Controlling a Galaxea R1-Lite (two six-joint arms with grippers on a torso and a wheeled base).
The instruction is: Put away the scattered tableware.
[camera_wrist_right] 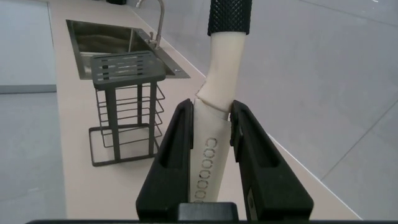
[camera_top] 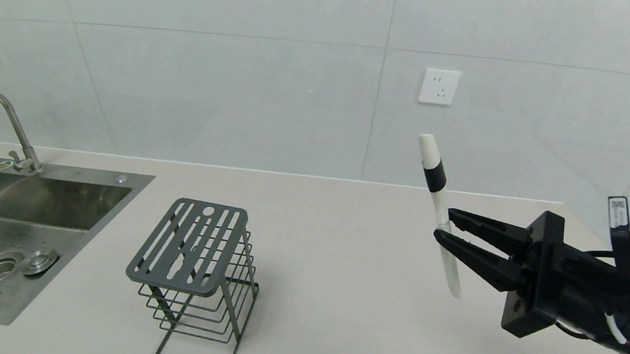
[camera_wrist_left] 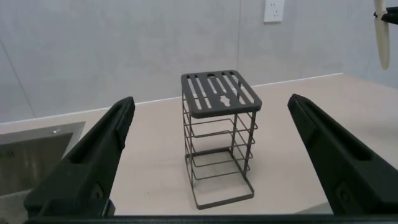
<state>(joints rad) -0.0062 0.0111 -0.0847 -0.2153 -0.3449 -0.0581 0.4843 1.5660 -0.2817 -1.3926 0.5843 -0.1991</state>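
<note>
While the counter (camera_top: 344, 232) lies well below the right end effector (camera_top: 442, 224) and the sink (camera_top: 78, 173) sits far off to its left, the nearer concern is the wire rack (camera_top: 192, 246). It stands on the counter between sink and end effector, lower than the end effector and well apart from it. The slots in its top plate are narrow, so a blade that arrives tilted or off line would likely strike the plate, and could tip the light frame or shove it along. The left end effector (camera_wrist_left: 211, 102) is spread wide with nothing in it and has the rack straight ahead, so a careless sweep across could bring the two arms together over the rack. The right end effector is closed on the knife (camera_top: 435, 197), pinching the white blade just under the handle, with the handle up and the tip hanging below the fingers in the air. That hold is on a thin, smooth face, so I judge the knife may slip or swing in a quick move, and the tip would then miss its slot or drop to the counter.
</note>
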